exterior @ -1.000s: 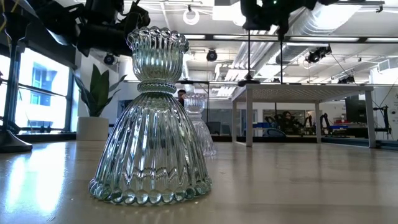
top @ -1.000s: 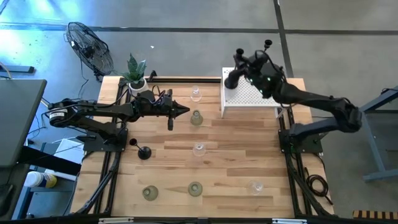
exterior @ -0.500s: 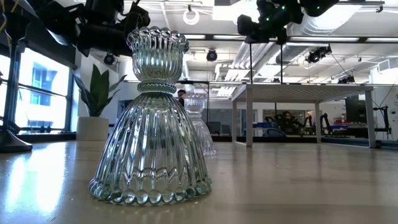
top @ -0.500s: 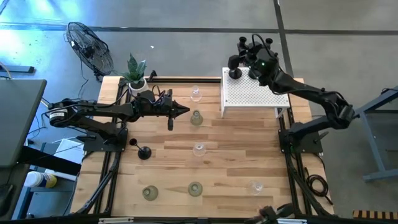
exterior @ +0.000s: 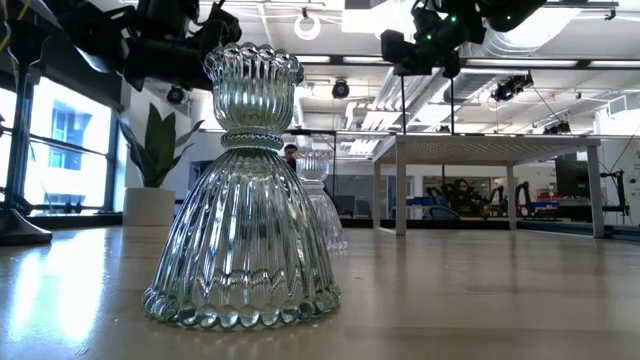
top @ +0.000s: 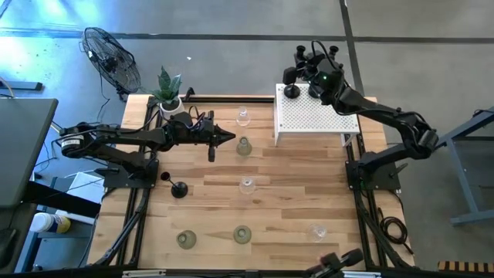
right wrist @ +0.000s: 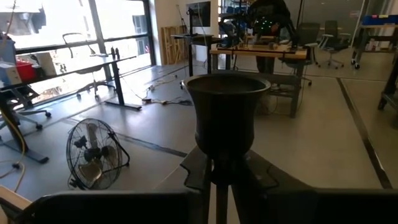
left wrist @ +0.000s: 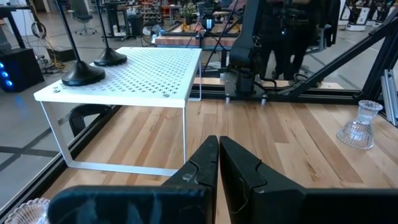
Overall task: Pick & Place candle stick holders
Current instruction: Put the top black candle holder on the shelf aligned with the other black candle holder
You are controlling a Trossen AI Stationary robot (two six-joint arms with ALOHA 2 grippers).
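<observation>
So two black holders (left wrist: 81, 73) stand on the box (top: 312, 116), the right fingers (right wrist: 219, 180) pinching one; seven remain on the tabletop (top: 293, 193); left fingers (left wrist: 217, 171) pressed together.

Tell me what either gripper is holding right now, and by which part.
The right gripper holds a black candle stick holder by its thin stem, just under the cup, over the white perforated box. The left gripper is shut on nothing.
</observation>
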